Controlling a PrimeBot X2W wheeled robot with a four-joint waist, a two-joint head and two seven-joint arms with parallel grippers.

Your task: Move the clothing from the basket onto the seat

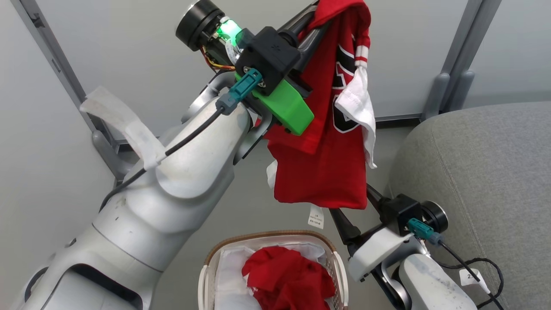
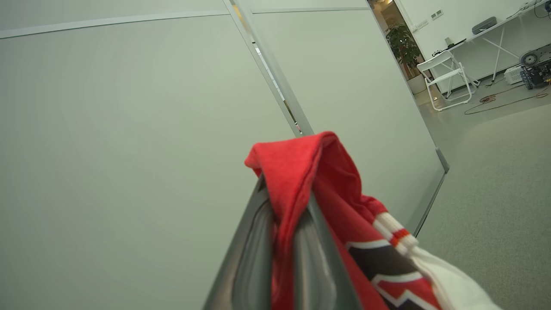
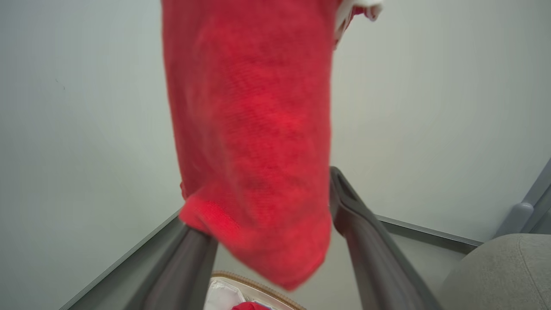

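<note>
Pale grey partition panels [image 1: 129, 51] stand on metal posts [image 1: 460, 56] over a grey floor [image 2: 495, 181]. Past the panels' end are a white folding chair [image 2: 447, 77], a potted plant [image 2: 404, 45], a white desk [image 2: 503, 24] and loose cables [image 2: 488, 100] on the floor

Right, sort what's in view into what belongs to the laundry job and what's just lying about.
Job: striped red garment, hanging from the shut left gripper; plain red garment in the basket; grey seat; right gripper, open near the hanging hem.
Lying about: white folding chair, potted plant, desk, partition wall.
</note>
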